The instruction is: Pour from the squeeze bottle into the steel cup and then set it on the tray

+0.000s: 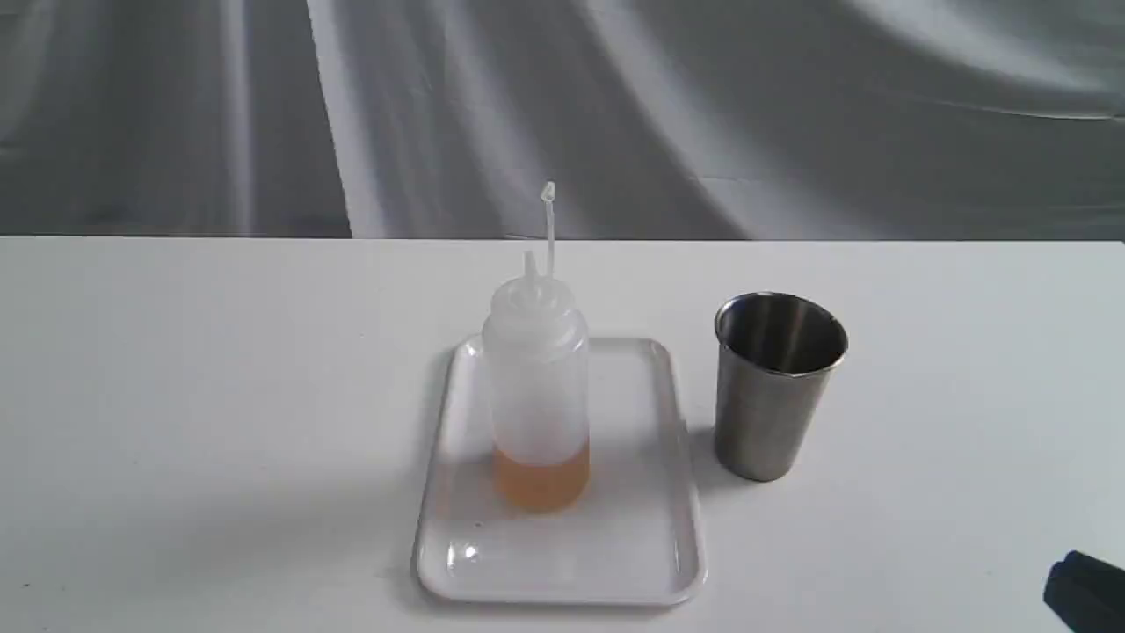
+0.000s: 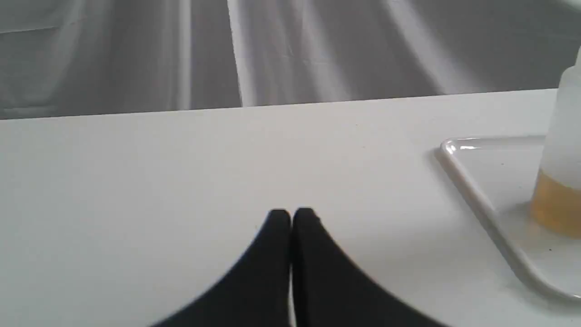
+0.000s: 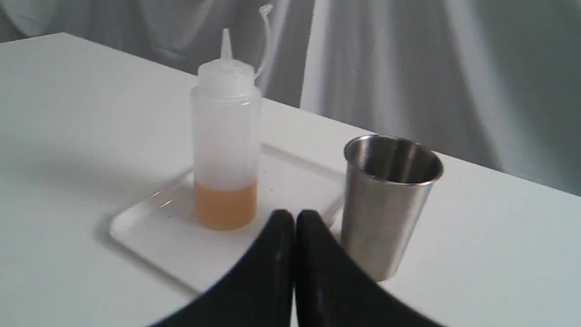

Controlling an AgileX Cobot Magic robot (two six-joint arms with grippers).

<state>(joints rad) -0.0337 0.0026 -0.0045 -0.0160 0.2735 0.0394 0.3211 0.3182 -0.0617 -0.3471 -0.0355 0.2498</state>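
Observation:
The squeeze bottle (image 1: 536, 387) stands upright on the white tray (image 1: 562, 563), with a little amber liquid at its base and its tethered cap sticking up. The steel cup (image 1: 773, 387) stands upright on the table just right of the tray. My right gripper (image 3: 294, 215) is shut and empty, held back from the cup (image 3: 386, 204) and the bottle (image 3: 225, 136); only a dark corner of it (image 1: 1085, 589) shows at the bottom right of the exterior view. My left gripper (image 2: 291, 213) is shut and empty over bare table, left of the tray (image 2: 481, 200) and the bottle (image 2: 560, 181).
The white table (image 1: 220, 396) runs back to a straight far edge, with a grey draped cloth (image 1: 439, 114) behind it.

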